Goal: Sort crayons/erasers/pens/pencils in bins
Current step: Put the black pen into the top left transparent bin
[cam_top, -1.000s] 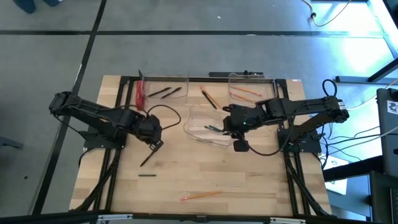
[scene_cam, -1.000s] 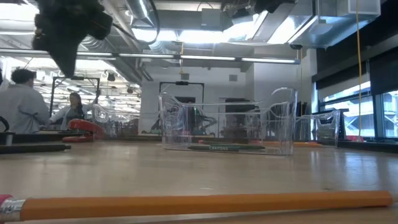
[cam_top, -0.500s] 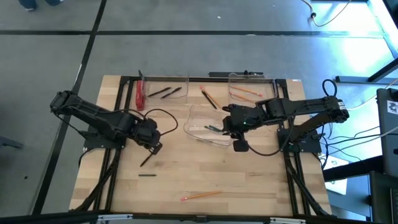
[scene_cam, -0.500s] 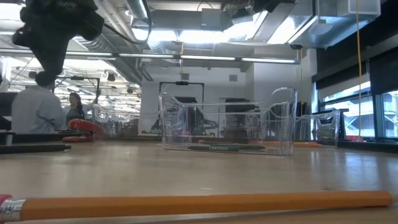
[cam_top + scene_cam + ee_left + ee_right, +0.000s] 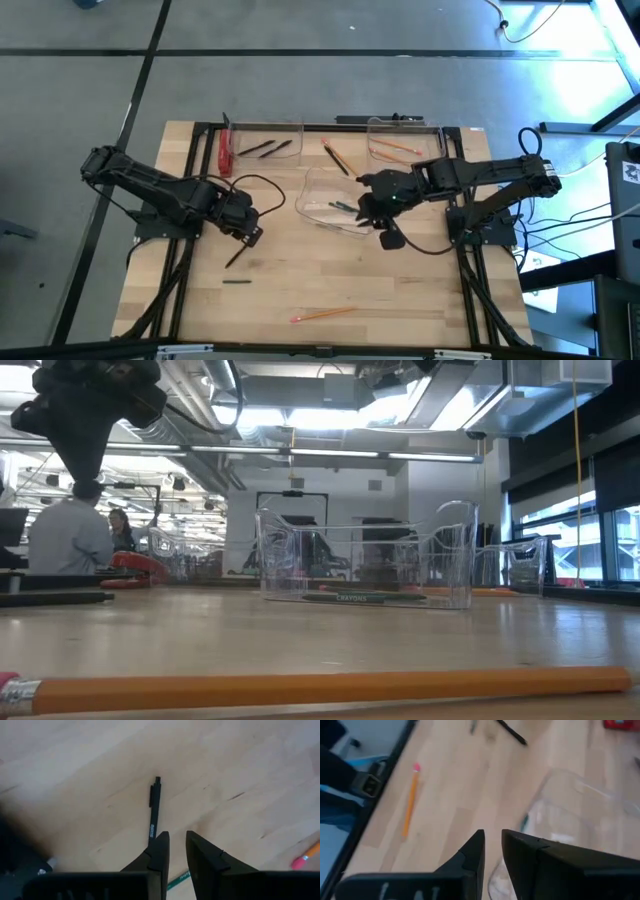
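Observation:
A black pen (image 5: 153, 810) lies flat on the wood at the table's left (image 5: 237, 257). My left gripper (image 5: 175, 845) hangs above its near end, pointing down, open and holding nothing. A green crayon (image 5: 237, 282) lies nearer the front edge. Near that edge lies an orange pencil (image 5: 322, 314). My right gripper (image 5: 490, 850) is open and holds nothing. It slants down over the right end of the middle bin (image 5: 318, 182), which holds green crayons (image 5: 345, 207). The far left bin (image 5: 290, 125) holds pens. The far right bin (image 5: 432, 130) holds pencils.
Another pencil (image 5: 335, 157) lies on the wood between the two far bins. A red object (image 5: 225, 152) stands left of the far left bin. Bare wood lies between the middle bin and the near pencil. People (image 5: 70, 535) are in the room behind the table.
My left gripper has rolled at the wrist above the pen without leaving its place. My right gripper has turned a little where it hangs. The pen, crayon and pencils lie where they were.

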You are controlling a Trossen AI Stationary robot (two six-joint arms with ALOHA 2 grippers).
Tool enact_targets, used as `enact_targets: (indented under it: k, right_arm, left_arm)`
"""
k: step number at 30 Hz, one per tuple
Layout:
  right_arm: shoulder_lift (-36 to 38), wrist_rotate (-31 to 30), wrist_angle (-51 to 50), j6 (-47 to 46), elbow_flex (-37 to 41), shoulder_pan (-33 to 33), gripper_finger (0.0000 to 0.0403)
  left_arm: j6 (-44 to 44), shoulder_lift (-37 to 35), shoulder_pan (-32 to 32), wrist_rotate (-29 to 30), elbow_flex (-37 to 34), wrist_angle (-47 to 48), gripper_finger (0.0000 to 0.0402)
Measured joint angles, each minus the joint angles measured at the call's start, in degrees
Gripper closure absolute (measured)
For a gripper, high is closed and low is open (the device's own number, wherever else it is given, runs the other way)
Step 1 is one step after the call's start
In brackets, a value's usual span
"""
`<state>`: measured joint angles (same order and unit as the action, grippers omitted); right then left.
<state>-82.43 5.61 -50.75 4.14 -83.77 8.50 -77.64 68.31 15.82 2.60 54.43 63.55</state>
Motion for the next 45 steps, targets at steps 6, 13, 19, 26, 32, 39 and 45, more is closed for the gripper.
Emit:
enact_targets:
  k: [6,13,19,26,32,39,45]
  right_arm:
    - [0.0,0.47,0.64,0.7,0.0,-0.04,0.0334]
    - [0.0,-2.04,0.64,0.6,0.0,-0.01,0.0334]
    - [0.0,-2.02,0.67,0.65,0.0,-0.04,0.0334]
    - [0.0,-2.02,0.69,0.72,-0.02,-0.04,0.0334]
    - [0.0,-2.0,0.71,0.71,0.0,-0.04,0.0334]
    - [0.0,-1.97,0.71,0.67,-0.02,-0.04,0.0334]
    - [0.0,-1.95,0.71,0.65,-0.02,-0.04,0.0334]
  left_arm:
    - [1.47,0.35,0.06,-0.2,0.02,-0.38,0.0351]
    - [1.48,0.35,0.08,0.93,0.04,-0.66,0.035]
    - [1.48,0.35,0.08,1.12,0.04,-0.66,0.0353]
    - [1.24,0.35,0.08,1.1,0.04,-0.72,0.0352]
    - [1.25,0.35,1.17,1.11,0.07,-3.36,0.0355]
    - [-0.23,0.35,3.51,1.1,0.07,-2.98,0.0357]
    - [-3.0,0.35,4.6,1.2,0.09,-3.24,0.0356]
